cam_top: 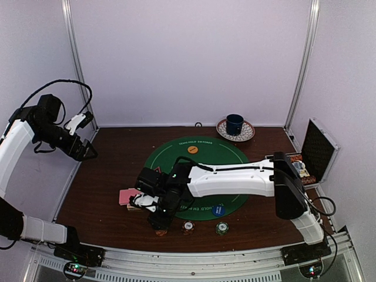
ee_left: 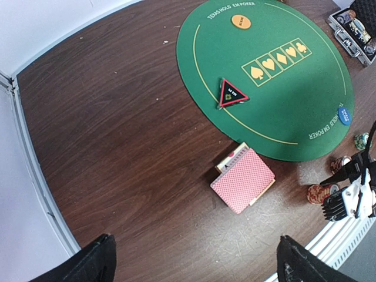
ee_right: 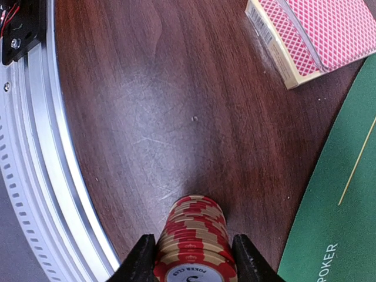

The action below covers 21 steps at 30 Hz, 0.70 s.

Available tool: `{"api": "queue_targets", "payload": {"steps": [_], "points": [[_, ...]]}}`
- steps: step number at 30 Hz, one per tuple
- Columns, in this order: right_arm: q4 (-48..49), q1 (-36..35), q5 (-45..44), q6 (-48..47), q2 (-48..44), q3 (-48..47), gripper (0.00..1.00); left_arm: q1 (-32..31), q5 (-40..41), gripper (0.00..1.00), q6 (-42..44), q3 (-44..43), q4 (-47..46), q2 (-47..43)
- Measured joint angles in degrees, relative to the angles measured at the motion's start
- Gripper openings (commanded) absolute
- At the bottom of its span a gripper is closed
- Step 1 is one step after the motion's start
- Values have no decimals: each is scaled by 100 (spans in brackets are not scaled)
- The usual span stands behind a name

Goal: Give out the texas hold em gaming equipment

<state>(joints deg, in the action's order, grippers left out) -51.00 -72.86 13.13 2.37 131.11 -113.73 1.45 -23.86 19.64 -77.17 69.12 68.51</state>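
Right gripper (ee_right: 194, 261): pinching the orange-red chip stack (ee_right: 192, 232), bottom centre of right wrist frame.
Left gripper (ee_left: 197, 261): fingers spread wide, along bottom edge.
Card deck (ee_left: 242, 179): frame centre, just below the green mat (ee_left: 294, 106).

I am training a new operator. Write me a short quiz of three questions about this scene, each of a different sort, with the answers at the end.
1. True or false: the left gripper is open and holds nothing.
2. What stands between the fingers of the right gripper?
A) the card deck
B) the orange-red chip stack
C) the triangle marker
3. The orange disc and the blue disc lie on the green mat. Which one is nearer the mug?

Key: 1 true; 2 B; 3 the orange disc.
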Motion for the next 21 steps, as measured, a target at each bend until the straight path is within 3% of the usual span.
{"api": "queue_targets", "payload": {"steps": [12,21], "points": [[-170,494,-46,66,-354,-87,0,0,52,98,2,-13,4,0],[-31,2035,-623,254,-382,-428,0,0,66,97,33,-20,55,0]]}}
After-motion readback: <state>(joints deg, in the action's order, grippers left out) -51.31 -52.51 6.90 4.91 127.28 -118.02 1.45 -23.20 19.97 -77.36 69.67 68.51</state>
